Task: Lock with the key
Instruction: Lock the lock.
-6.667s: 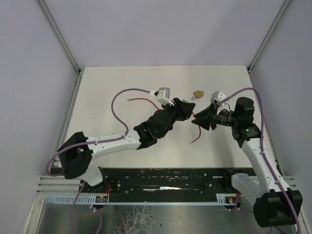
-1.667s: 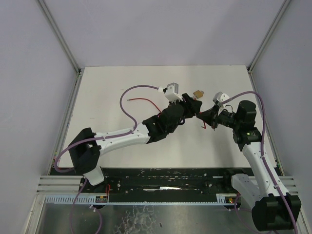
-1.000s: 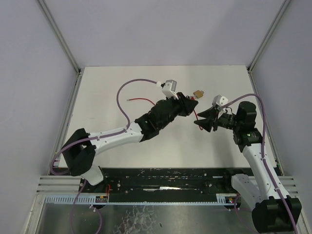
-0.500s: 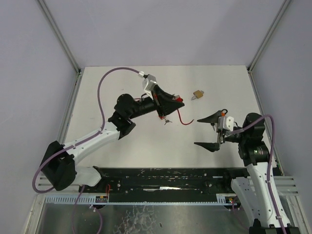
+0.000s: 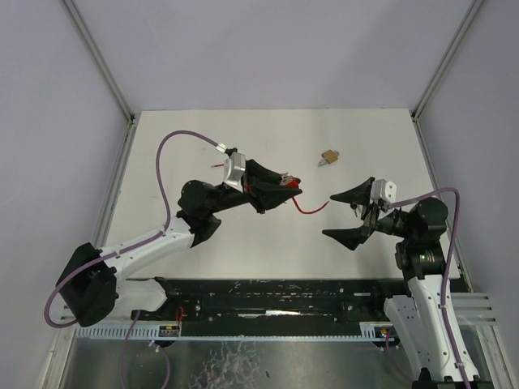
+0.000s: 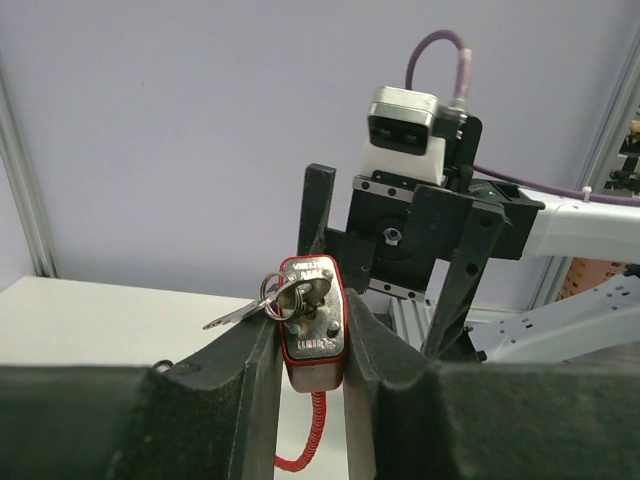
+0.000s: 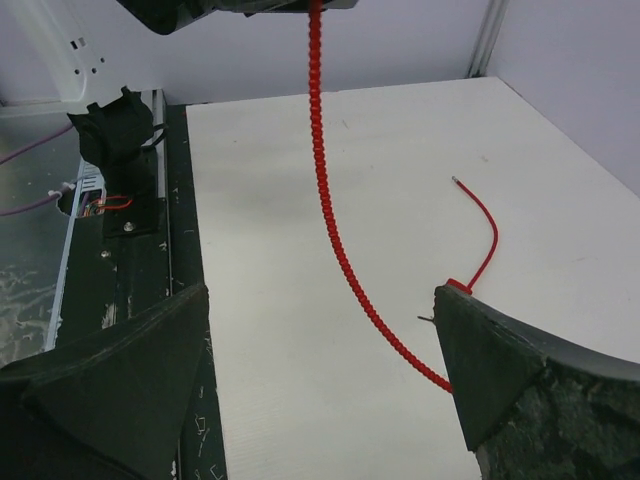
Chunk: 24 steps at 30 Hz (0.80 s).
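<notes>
- Lock (image 6: pixel 313 310): silver body with a red rim, held upright and clear of the desk between the fingers of the left end effector (image 6: pixel 310 350), which is closed on its two sides.
- Key (image 6: pixel 300 292): seated in the keyhole on the lock's face; a ring carries a second key (image 6: pixel 232 316) that sticks out to one side.
- Red cable (image 7: pixel 340 240): droops from the underside of the lock toward the desk (whether its far end is free, the frames do not settle).
- Right end effector (image 5: pixel 328 216): fingers spread wide, holding nothing, well apart from the lock and facing it.
- Step in hand, as judged: the lock is presented and steadied, with the key in place but no grip on it yet.
- Next move, as judged: the right end effector needs to line up on the key's head, close on it without catching the ring or spare key, and twist while the left end effector resists the turn.
- Desk (image 5: pixel 203 138): flat, matt white; a small brass lock (image 5: pixel 328 156) lies on it near the far side, apart from both arms.
- Room: plain pale walls (image 5: pixel 268 49) on three sides, with metal corner posts.
</notes>
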Each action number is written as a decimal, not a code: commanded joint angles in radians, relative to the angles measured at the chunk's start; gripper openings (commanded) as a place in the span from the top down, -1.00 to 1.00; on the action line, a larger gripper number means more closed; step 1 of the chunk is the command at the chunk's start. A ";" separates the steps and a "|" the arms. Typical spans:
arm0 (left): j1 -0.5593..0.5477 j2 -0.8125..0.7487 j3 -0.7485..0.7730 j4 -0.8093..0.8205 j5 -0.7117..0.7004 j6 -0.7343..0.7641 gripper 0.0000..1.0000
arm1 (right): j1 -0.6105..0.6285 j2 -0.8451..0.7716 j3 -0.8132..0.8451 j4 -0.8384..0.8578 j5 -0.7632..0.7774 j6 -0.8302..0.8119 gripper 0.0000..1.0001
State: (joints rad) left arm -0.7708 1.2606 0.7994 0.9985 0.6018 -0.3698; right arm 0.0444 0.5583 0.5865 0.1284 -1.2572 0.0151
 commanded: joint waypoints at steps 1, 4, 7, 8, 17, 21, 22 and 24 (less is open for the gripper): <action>-0.027 -0.036 -0.042 0.153 -0.050 0.089 1.00 | -0.008 -0.015 -0.027 0.162 0.014 0.158 -1.00; -0.026 -0.044 -0.049 0.161 -0.023 0.119 0.99 | -0.008 -0.030 -0.030 0.132 -0.001 0.091 -1.00; -0.026 -0.069 -0.068 0.147 -0.013 0.194 0.99 | -0.008 -0.056 -0.031 0.089 -0.013 0.031 -1.00; -0.027 -0.079 -0.079 0.147 -0.012 0.224 0.99 | -0.008 -0.070 -0.038 0.079 -0.009 0.009 -0.99; -0.038 -0.035 -0.095 0.240 0.033 0.412 0.99 | -0.027 0.052 -0.085 0.267 0.327 0.430 -1.00; -0.053 0.007 -0.077 0.259 0.029 0.511 0.99 | -0.046 0.191 -0.078 0.469 0.308 0.761 -0.96; -0.053 0.015 -0.080 0.280 0.024 0.516 0.99 | -0.051 0.216 -0.072 0.490 0.309 0.809 -0.94; -0.057 0.032 -0.096 0.347 0.018 0.516 1.00 | -0.068 0.249 -0.064 0.480 0.333 0.875 -0.91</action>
State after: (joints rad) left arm -0.8185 1.2739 0.6872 1.1576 0.6235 0.0582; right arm 0.0029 0.7616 0.5014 0.4526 -0.9802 0.5938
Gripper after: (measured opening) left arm 0.222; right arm 0.970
